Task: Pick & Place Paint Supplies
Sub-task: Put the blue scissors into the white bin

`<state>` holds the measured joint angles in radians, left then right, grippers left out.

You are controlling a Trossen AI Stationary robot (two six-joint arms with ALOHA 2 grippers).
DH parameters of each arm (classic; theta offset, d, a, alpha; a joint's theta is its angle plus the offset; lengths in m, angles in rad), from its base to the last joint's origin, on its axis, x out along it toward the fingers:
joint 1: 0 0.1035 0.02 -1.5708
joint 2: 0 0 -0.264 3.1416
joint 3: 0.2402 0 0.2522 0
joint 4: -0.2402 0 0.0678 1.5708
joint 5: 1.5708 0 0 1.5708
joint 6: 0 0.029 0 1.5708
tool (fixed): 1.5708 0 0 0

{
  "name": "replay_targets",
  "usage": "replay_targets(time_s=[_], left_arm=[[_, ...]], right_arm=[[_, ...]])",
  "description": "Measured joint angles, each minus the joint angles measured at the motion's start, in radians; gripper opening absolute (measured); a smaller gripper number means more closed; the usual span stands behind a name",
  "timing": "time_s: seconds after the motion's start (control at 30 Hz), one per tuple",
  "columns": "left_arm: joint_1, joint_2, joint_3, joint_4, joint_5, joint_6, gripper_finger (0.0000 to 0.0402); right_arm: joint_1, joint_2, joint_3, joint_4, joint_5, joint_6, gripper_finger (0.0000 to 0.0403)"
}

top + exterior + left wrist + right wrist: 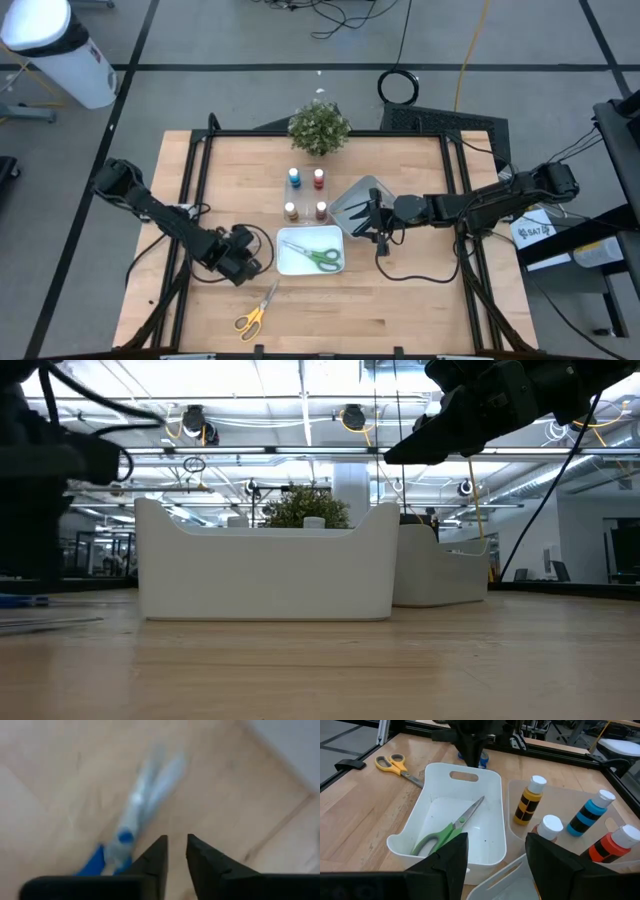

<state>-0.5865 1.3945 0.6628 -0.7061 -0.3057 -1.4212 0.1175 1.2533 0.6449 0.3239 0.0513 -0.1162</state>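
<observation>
Left gripper (250, 262), low over the bench just off the white tray's (283, 262) left end: fingers (156, 860) nearly together, a narrow gap between them and nothing in it; blue-handled scissors (131, 827) lie on the wood right before the tips, blurred in the wrist view. Right gripper (495, 855), raised over the grey tray (352, 196) beside the white tray's right end: fingers parted about halfway, holding nothing. Inside the white tray, green-handled scissors (322, 257) lie flat, blades toward the handle-slot end. Yellow-handled scissors (256, 312) rest on the bench near its front edge, left of the white tray. Four paint bottles (306, 194) stand upright in a clear tray (515, 795) behind the white one; a potted plant (319, 127) sits at the bench's rear edge.
</observation>
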Motion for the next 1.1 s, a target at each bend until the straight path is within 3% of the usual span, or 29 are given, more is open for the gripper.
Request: replay_targets(time_s=[0.17, 0.33, 0.6, 0.8, 1.1], left_arm=[[-0.001, 0.0, 0.001, 0.008, 0.187, 0.028, 0.0133], [-0.025, 0.0, 0.001, -0.007, 0.209, 0.007, 0.0165], [-0.026, -0.002, 0.002, -0.023, 0.231, -0.082, 0.017], [-0.012, -0.005, 0.002, -0.137, 0.322, -0.143, 0.017], [0.019, -0.094, 0.003, -0.255, 0.349, -0.088, 0.017]], right_arm=[[0.0, 0.0, 0.0, 0.0, 0.0, 0.0, 0.0187], [0.0, 0.0, 0.0, 0.0, 0.0, 0.0, 0.0187], [0.0, 0.0, 0.0, 0.0, 0.0, 0.0, 0.0187], [0.0, 0.0, 0.0, 0.0, 0.0, 0.0, 0.0187], [0.0, 0.0, 0.0, 0.001, 0.0, 0.0, 0.0187]])
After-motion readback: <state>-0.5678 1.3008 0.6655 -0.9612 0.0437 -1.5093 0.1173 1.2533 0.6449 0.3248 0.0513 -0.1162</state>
